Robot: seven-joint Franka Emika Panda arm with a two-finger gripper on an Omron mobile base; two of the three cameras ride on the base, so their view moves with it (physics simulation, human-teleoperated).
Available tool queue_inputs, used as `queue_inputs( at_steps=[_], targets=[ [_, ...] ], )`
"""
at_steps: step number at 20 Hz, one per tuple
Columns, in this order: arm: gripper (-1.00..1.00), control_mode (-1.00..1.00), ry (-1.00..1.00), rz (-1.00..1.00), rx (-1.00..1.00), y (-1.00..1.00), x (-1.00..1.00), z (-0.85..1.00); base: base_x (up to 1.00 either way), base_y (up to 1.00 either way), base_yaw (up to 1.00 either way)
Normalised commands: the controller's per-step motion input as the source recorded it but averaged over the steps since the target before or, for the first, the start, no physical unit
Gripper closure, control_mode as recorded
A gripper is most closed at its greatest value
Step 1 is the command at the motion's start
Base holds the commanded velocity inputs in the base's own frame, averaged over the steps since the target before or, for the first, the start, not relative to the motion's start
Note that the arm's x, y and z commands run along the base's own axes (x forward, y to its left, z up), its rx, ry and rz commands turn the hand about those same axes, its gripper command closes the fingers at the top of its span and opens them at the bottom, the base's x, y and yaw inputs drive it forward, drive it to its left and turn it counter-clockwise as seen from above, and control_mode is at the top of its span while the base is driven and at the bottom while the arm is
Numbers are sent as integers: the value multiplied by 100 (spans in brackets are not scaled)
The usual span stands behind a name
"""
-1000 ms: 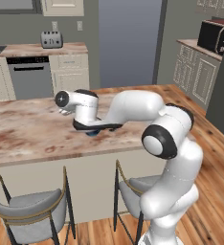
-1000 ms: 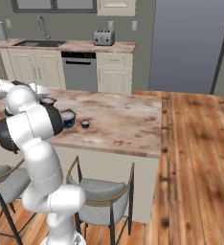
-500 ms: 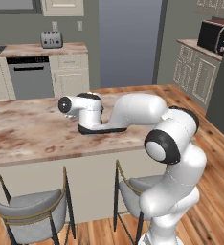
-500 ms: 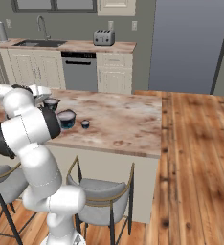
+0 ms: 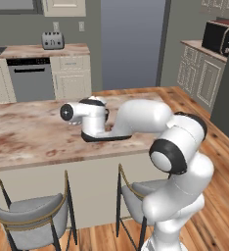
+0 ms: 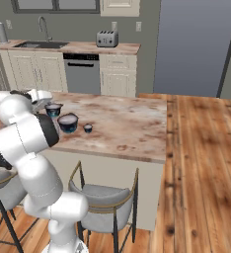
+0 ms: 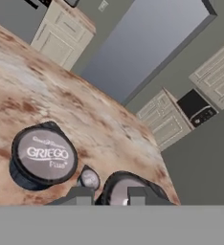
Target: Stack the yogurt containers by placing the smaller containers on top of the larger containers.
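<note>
Fingers [image 7: 109, 195] nearly closed, seemingly pinching the medium tub [image 7: 126, 190] above the worktop [image 6: 122, 123]. Large tub [image 7: 42, 157] and tiny tub [image 7: 89, 178] rest mid-worktop. Risk: a loose rim pinch could let the medium tub tip.

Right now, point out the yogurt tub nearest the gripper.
The medium tub, directly at the gripper; the widest tub and tiny tub sit farther off.
</note>
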Motion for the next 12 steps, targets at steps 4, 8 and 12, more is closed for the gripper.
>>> queue_inputs(
  at_steps=[4,8,12],
  targets=[
    [100,-100,2,0,0,-3,0,0,0,0,0],
    [100,-100,0,0,0,-9,0,0,0,0,0],
    [100,-100,0,0,0,-11,0,-1,0,0,0]
  ],
)
